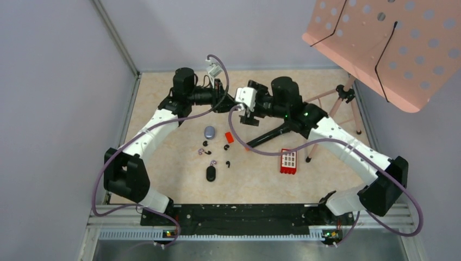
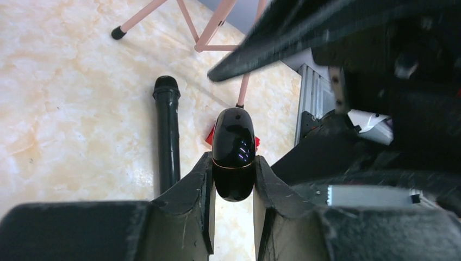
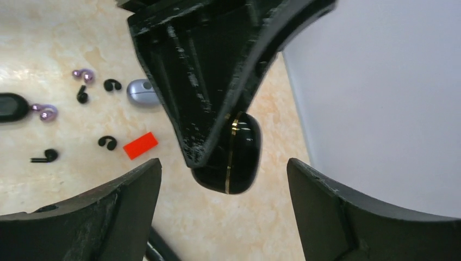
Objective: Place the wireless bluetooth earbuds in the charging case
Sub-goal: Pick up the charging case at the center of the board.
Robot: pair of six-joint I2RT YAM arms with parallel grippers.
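Blk case (image 2: 234, 155) closed, aloft; buds (image 3: 107, 142) scattered.

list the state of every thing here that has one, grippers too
left gripper: shut on the black charging case
black charging case: lid shut, held off the table
right gripper: open, fingers either side of that case, not touching
earbuds: loose on the table, none in a case
grey case: lid shut, on the table
second black case: on the table, looks shut
microphone: lying flat
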